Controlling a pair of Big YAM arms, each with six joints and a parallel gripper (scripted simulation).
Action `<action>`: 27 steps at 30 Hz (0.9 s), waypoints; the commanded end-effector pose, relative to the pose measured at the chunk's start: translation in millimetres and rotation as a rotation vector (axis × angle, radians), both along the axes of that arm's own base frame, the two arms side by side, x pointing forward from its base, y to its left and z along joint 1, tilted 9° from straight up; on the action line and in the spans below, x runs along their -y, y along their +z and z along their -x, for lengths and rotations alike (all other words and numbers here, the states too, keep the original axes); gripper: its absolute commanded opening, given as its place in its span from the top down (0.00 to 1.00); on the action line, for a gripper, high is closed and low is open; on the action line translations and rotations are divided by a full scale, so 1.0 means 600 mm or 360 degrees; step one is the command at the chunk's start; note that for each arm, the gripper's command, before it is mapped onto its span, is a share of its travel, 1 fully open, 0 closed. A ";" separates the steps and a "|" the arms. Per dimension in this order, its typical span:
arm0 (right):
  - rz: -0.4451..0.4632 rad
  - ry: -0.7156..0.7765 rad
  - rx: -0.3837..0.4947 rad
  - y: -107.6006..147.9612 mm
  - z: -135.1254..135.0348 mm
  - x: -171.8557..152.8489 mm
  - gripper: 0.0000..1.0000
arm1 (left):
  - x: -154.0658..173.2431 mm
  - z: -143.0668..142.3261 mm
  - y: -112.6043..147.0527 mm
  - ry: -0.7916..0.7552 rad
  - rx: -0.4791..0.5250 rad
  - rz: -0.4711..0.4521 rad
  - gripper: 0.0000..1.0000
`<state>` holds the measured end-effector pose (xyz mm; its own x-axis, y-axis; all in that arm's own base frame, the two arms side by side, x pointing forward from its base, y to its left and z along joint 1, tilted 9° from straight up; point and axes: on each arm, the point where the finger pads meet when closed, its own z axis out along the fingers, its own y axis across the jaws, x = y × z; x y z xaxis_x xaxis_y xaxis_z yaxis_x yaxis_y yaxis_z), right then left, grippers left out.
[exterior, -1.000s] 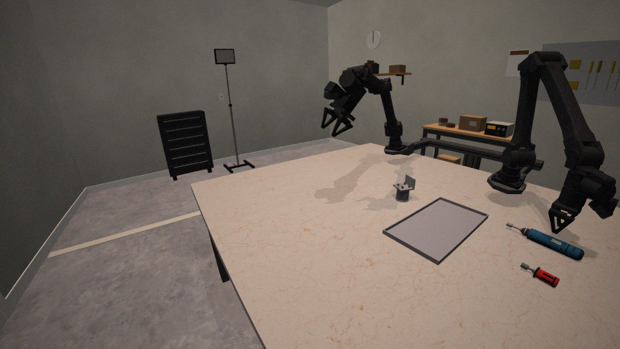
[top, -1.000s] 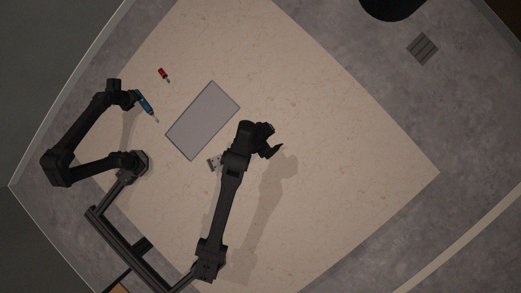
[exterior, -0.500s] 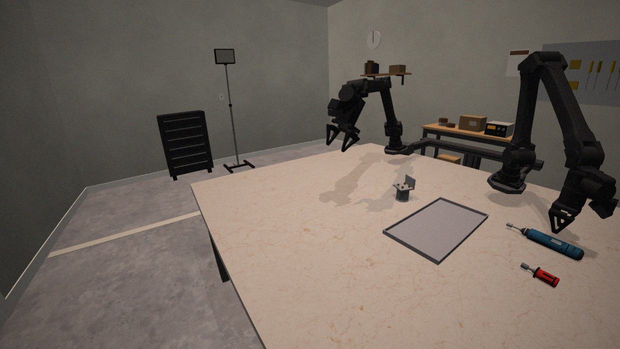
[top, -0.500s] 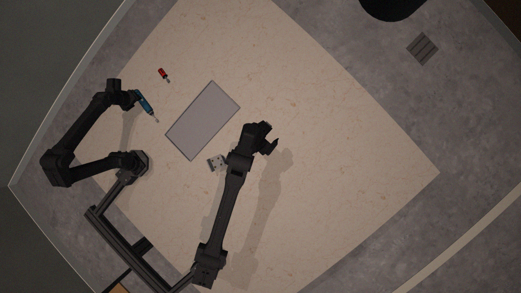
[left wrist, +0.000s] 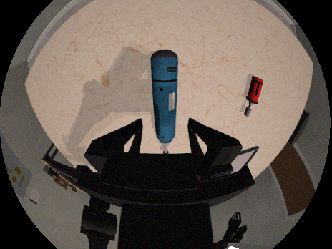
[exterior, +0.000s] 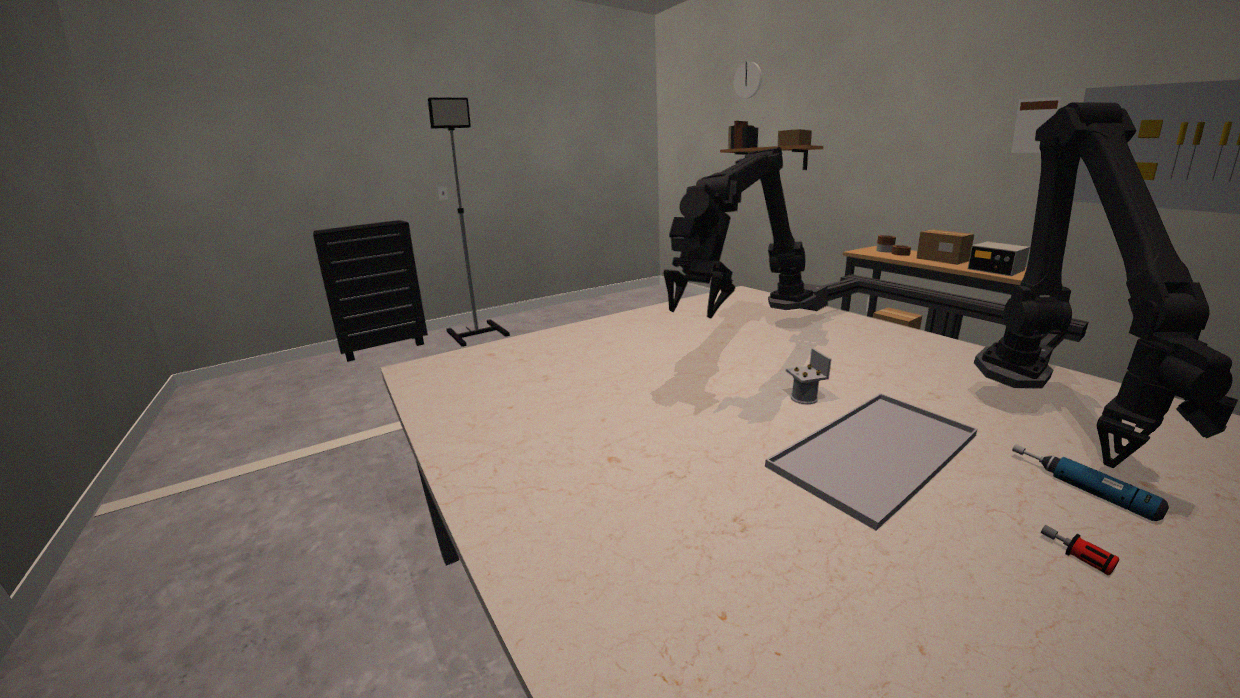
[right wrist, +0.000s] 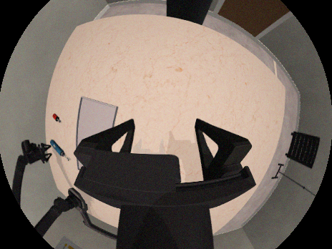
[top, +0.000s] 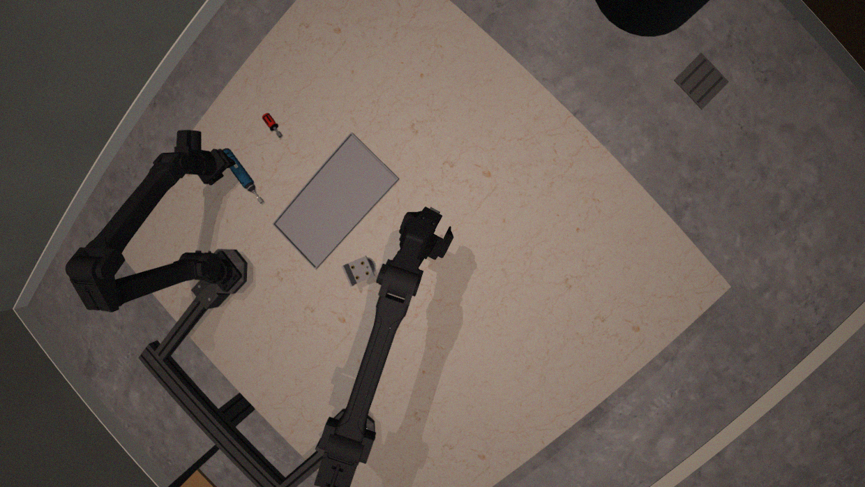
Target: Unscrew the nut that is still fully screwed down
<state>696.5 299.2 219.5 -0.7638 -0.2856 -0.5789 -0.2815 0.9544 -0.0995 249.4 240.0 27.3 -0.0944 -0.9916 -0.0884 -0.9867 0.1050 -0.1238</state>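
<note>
The joint module [exterior: 805,393] stands upright on the table. Its bracket [top: 361,270] [exterior: 820,364] is on top, with several small brassy spots on the plate; which nut is screwed down is too small to tell. The electric nut driver [top: 241,173] [exterior: 1106,486] [left wrist: 164,104] [right wrist: 56,147] has a blue barrel and lies on the table. My left gripper [left wrist: 164,121] is open above the driver, with its fingers on either side of the barrel's socket-end part in the left wrist view. My right gripper [exterior: 691,310] [right wrist: 164,122] is open and empty, high above the table beyond the module.
A shallow grey tray [top: 335,199] [exterior: 872,459] [right wrist: 96,116] lies between the driver and the module. A red hand nut driver [top: 269,121] [exterior: 1091,554] [left wrist: 255,89] [right wrist: 55,116] lies beside the blue one. The right forearm [top: 379,338] passes close to the module in the top view.
</note>
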 end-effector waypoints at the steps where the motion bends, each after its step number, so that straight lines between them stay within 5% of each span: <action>1: -0.0058 0.0028 0.0191 0.106 -0.027 0.008 0.14 | -0.012 -0.015 0.016 -0.0027 0.0034 -0.0037 0.35; 2: -0.0058 0.0028 0.0191 0.106 -0.027 0.008 0.14 | -0.012 -0.015 0.016 -0.0027 0.0034 -0.0037 0.35; 3: -0.0040 0.0064 0.0124 0.060 -0.010 0.011 0.14 | -0.012 -0.015 0.016 -0.0027 0.0034 -0.0037 0.35; 14: -0.0175 0.0452 0.0120 0.000 0.039 -0.016 0.14 | -0.012 -0.015 0.016 -0.0027 0.0034 -0.0037 0.35; 16: -0.0175 0.0452 0.0120 0.000 0.039 -0.016 0.14 | -0.012 -0.015 0.016 -0.0027 0.0034 -0.0037 0.35; 17: -0.0202 0.0456 0.0218 0.058 0.016 -0.025 0.14 | -0.012 -0.015 0.016 -0.0027 0.0034 -0.0037 0.35; 19: -0.0202 0.0456 0.0218 0.058 0.016 -0.025 0.14 | -0.012 -0.015 0.016 -0.0027 0.0034 -0.0037 0.35; 20: -0.0187 0.0488 0.0125 -0.004 0.045 -0.017 0.14 | -0.012 -0.015 0.016 -0.0027 0.0034 -0.0037 0.35; 27: -0.0274 0.0738 0.0162 -0.035 0.090 -0.028 0.14 | -0.012 -0.015 0.016 -0.0027 0.0034 -0.0037 0.35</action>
<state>638.1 323.2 176.5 -0.5961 -0.4611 -0.6573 -0.6414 0.7659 0.0445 249.4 240.0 27.3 -0.0944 -0.9916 -0.0884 -0.9867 0.1050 -0.1238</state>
